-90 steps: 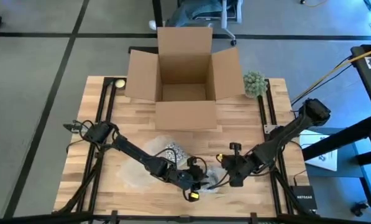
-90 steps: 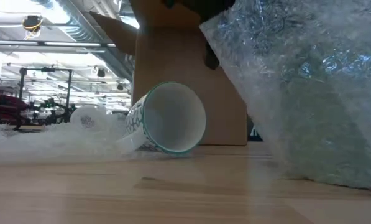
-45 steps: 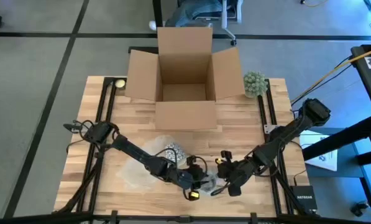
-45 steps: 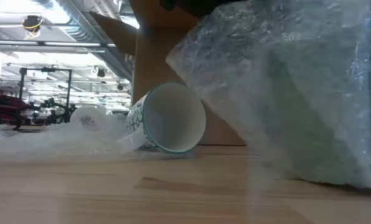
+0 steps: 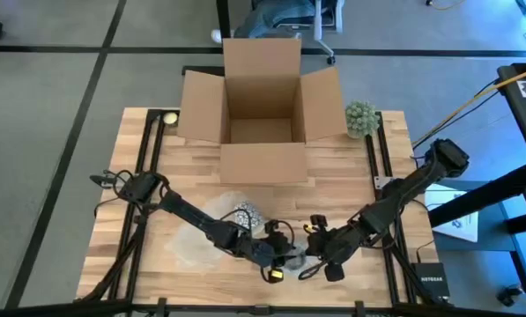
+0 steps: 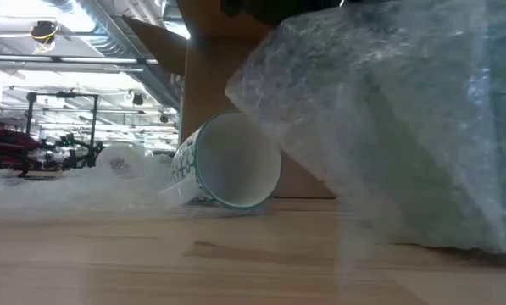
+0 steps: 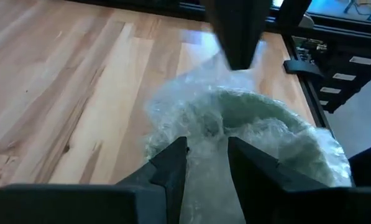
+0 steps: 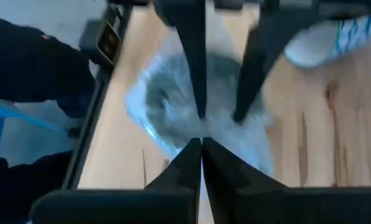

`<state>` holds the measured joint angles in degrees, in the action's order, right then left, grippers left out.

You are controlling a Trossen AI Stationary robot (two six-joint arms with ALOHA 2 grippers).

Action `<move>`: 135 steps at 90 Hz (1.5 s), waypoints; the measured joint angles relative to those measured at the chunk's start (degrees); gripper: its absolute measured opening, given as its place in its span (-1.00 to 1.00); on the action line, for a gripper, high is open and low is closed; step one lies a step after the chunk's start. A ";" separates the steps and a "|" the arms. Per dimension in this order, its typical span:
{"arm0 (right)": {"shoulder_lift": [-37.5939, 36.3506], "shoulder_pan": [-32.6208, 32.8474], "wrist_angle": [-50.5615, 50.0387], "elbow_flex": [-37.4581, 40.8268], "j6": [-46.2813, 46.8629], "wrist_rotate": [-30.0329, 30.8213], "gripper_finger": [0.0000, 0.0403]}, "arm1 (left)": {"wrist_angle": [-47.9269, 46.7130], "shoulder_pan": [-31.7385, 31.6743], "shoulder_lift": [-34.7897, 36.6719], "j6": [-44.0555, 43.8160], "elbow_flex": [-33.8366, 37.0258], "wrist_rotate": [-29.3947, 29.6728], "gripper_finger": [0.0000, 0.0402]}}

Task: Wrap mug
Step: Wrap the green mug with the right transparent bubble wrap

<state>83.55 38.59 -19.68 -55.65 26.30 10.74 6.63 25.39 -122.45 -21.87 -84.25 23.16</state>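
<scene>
A white mug with a teal pattern (image 5: pixel 243 215) lies on its side on a sheet of bubble wrap (image 5: pixel 208 236), its open mouth (image 6: pixel 236 161) facing the table's near edge. To its right, near the front edge, a separate greenish cup-like thing stands wrapped in bubble wrap. My left gripper (image 5: pixel 280 257) and my right gripper (image 5: pixel 314 249) are close together there, the left one's fingers apart and only the right one's shut. My left gripper has a bunched part of the bubble wrap (image 7: pixel 205 134) between its two fingers (image 7: pixel 173 167), coming low from the table's left. The wrapped thing is just past the fingertips. My right gripper is shut with nothing in it, just over the wrapped thing, coming from the table's right and facing the left gripper. How many layers the wrap has, I cannot tell. The wrap bulges beyond the tips.
An open cardboard box (image 5: pixel 263 114) stands at the table's far middle. A green ball-shaped plant (image 5: pixel 360 117) sits at the far right and a small pale ball (image 5: pixel 169 118) at the far left. Black rails (image 5: pixel 144 167) run along both table sides.
My right gripper has moved toward the table's left, closer to the left gripper. The wrap round the greenish thing has bulged out and its edge now reaches nearer the mug. The mug has stayed where it was.
</scene>
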 joint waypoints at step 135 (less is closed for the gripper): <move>7.78 -0.85 -0.65 0.28 -0.62 2.31 -1.00 | -8.40 4.22 7.58 4.34 0.04 4.07 -0.49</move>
<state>91.34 37.74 -20.33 -55.37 25.69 13.06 -1.77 29.61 -114.87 -17.52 -84.20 27.22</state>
